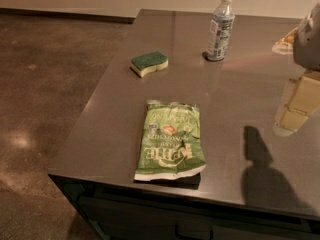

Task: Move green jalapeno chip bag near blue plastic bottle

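The green jalapeno chip bag (pixel 171 140) lies flat on the dark table near its front edge, with its lettering upside down to me. The blue plastic bottle (pixel 220 28) stands upright at the back of the table, well beyond the bag. My gripper (pixel 295 106) hangs above the table at the right edge of the view, to the right of the bag and apart from it. It holds nothing that I can see.
A yellow sponge with a green top (pixel 149 63) lies left of the bottle. The small pale thing at the far right is my gripper's other finger, partly behind my arm. The table (pixel 110 114) ends at left and front, with brown floor beyond.
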Controlling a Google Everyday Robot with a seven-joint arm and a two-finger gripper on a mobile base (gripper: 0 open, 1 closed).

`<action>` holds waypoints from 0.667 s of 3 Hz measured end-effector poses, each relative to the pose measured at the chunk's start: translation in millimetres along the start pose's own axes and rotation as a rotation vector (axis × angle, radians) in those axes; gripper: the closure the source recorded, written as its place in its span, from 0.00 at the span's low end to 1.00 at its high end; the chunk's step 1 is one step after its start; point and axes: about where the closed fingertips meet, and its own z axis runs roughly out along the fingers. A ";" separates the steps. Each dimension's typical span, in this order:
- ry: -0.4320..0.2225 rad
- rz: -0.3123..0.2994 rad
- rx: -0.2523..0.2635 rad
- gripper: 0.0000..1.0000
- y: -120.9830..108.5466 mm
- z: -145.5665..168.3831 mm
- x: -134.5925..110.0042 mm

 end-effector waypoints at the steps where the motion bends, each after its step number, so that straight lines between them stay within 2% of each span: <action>1: 0.000 0.000 0.000 0.00 0.0 0.0 0.0; 2: -0.007 0.003 -0.028 0.00 9.3 3.3 -16.4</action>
